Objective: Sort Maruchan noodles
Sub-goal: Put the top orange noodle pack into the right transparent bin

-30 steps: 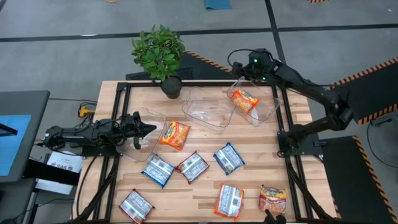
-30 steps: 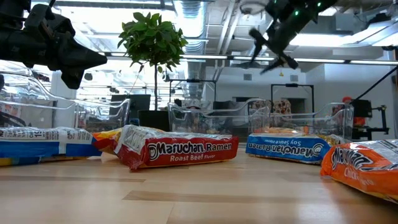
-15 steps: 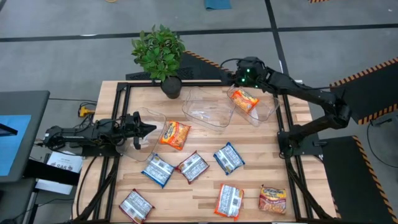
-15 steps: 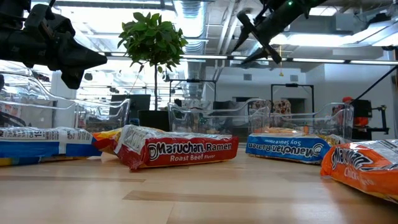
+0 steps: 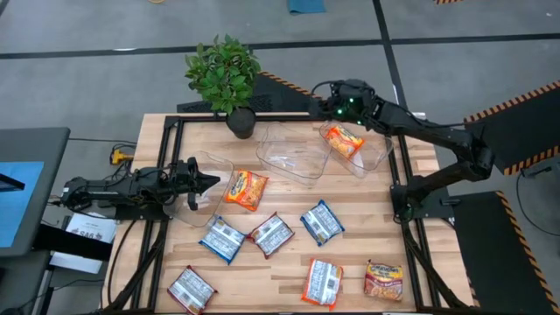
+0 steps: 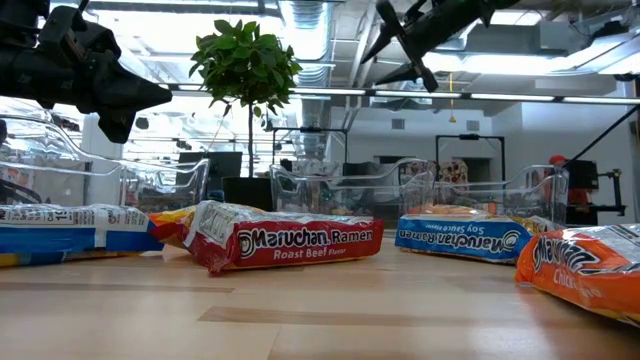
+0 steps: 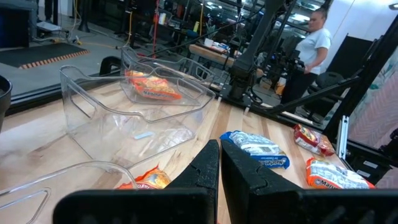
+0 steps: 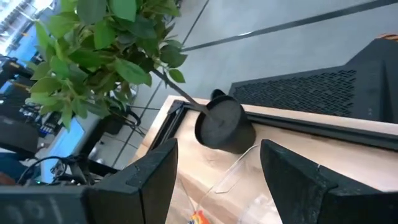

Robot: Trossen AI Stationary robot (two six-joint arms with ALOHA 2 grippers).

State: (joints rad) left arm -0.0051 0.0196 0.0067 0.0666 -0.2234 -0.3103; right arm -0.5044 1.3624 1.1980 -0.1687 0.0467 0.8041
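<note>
One noodle packet (image 5: 344, 140) beneath right pincer (image 5: 320, 93)

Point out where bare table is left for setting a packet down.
Free: the right edge strip beside the right bin, and the wood between the blue packet and that bin. The middle bin is empty. Crowded: the front rows of packets, around the red packet.

- The left gripper (image 7: 219, 163) has its two dark fingers pressed together, nothing between them.
- Just past it sits a clear bin (image 7: 134, 118), pretty much bare inside.
- Behind that bin, a second clear bin (image 7: 177, 78) has an orange noodle packet (image 7: 151, 89) in it.
- Beside the first bin: a blue-and-white packet (image 7: 256, 147) and red-and-white packets (image 7: 331, 176) on the table (image 7: 25, 140).
- A person (image 7: 308, 53) stands well beyond the table.
</note>
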